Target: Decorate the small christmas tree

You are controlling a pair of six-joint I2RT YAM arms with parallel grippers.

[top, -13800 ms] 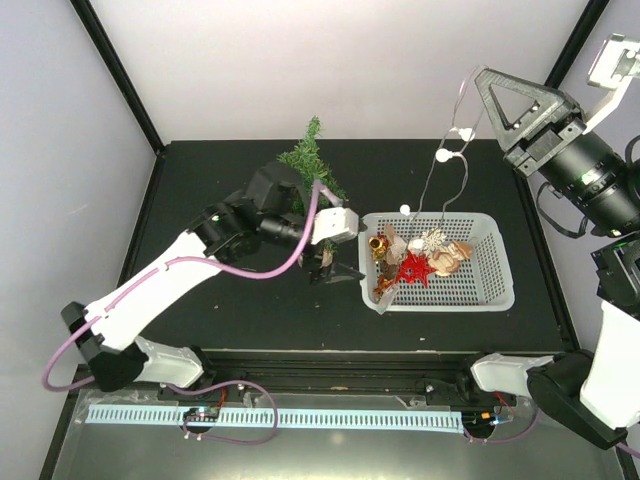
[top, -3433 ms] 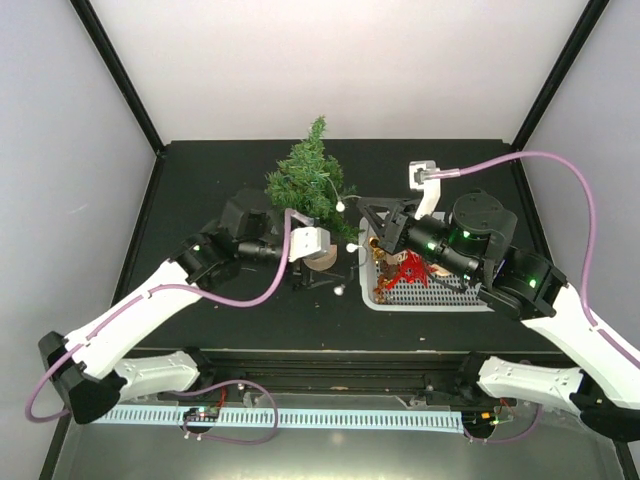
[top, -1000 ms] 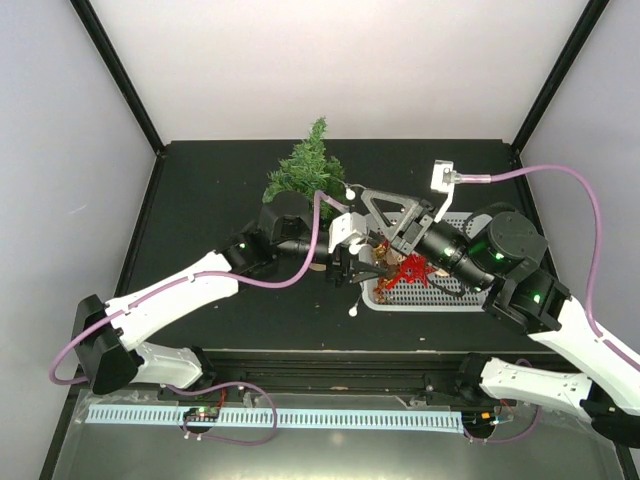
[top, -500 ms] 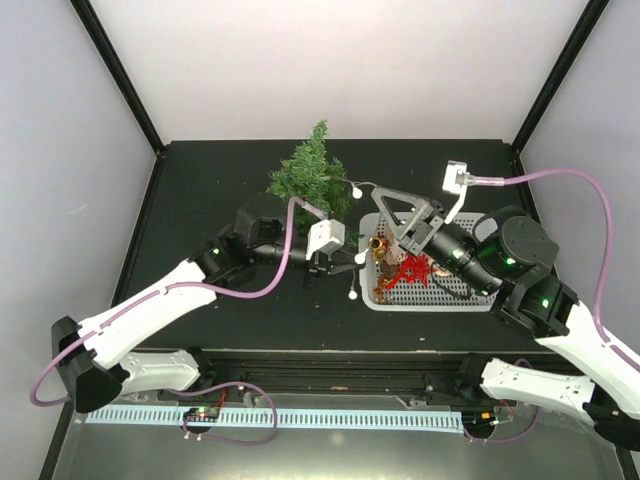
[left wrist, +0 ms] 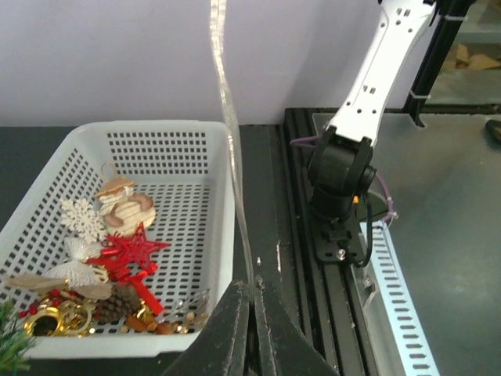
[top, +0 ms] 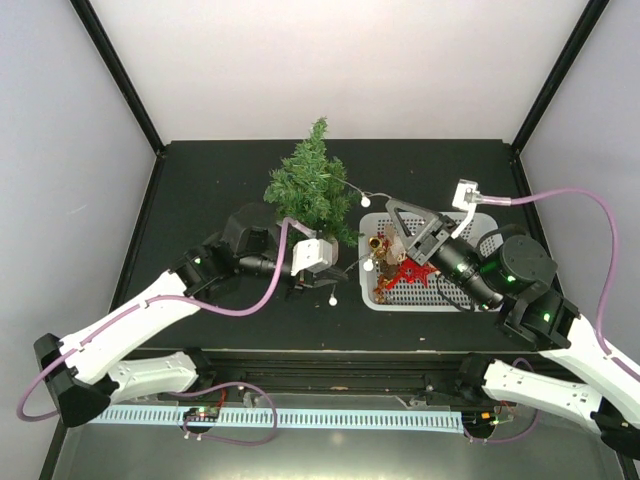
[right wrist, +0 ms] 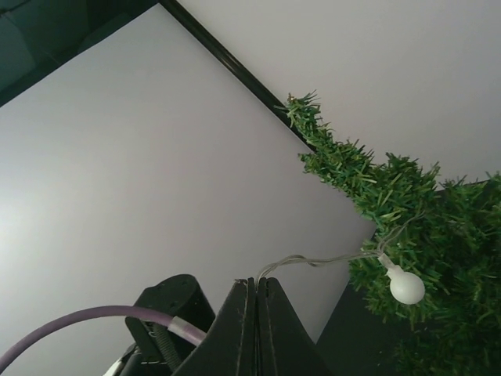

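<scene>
The small christmas tree [top: 310, 190] stands at the back middle of the black table; its base is hidden. A thin clear light string [top: 352, 188] with white bulbs [top: 365, 200] hangs off its right side. My right gripper [top: 389, 204] is shut on that string just right of the tree; in the right wrist view the wire [right wrist: 313, 258] runs from the shut fingertips to a bulb [right wrist: 407, 288] against the tree [right wrist: 407, 211]. My left gripper [top: 318, 284] is in front of the tree, shut on the string [left wrist: 231, 141], with a bulb [top: 332, 297] dangling below it.
A white perforated basket [top: 415, 305] sits right of the tree, under the right arm. It holds a red star [left wrist: 125, 251], a gold bell [top: 375, 243], a white snowflake [left wrist: 81, 219] and wooden ornaments. The right arm's base [left wrist: 340, 180] is bolted to the near rail.
My left gripper has shut on the light string and drawn back to the left, in front of the tree. The right gripper has moved right and away from the tree, still shut on the string.
</scene>
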